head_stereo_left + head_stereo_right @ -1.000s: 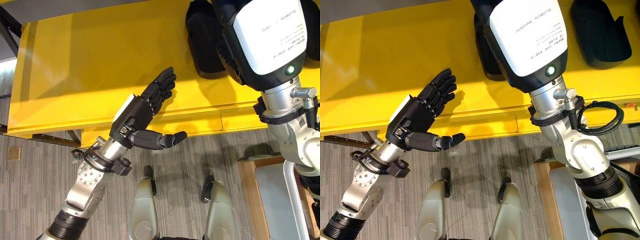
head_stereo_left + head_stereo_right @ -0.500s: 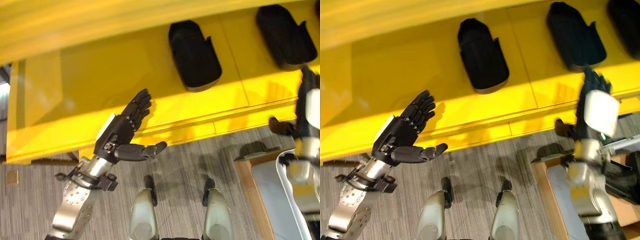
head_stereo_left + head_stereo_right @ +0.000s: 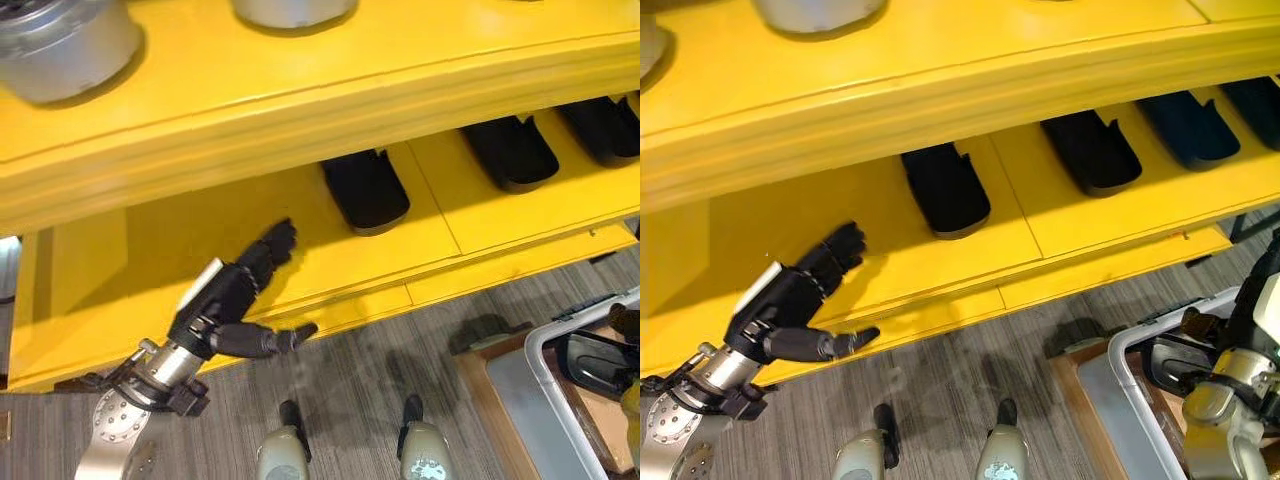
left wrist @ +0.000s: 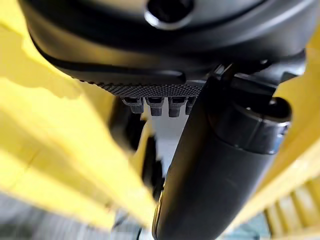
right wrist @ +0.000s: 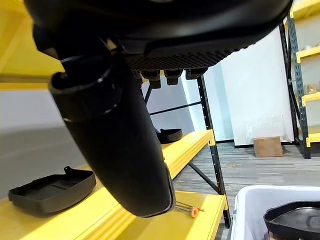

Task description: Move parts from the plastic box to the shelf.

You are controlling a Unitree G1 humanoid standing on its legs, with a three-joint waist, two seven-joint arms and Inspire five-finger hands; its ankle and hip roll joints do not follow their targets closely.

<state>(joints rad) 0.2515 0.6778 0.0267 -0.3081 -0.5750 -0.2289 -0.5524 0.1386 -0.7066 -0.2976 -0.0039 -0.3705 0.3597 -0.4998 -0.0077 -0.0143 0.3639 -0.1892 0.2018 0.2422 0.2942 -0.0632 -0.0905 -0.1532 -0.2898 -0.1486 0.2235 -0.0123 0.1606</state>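
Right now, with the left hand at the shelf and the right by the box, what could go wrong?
1. The left hand hangs open and empty over the yellow shelf's front lip; lifting could hit the tier above.
2. The right hand is open over the plastic box; a poor grip on the black part may drop it.

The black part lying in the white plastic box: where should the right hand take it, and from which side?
Probably by its raised rim. The black part lies hollow side up in the plastic box, a shallow shell with a thin upright wall. The right hand could come from above, thumb inside, fingers outside; the box wall seems to block a sideways approach.
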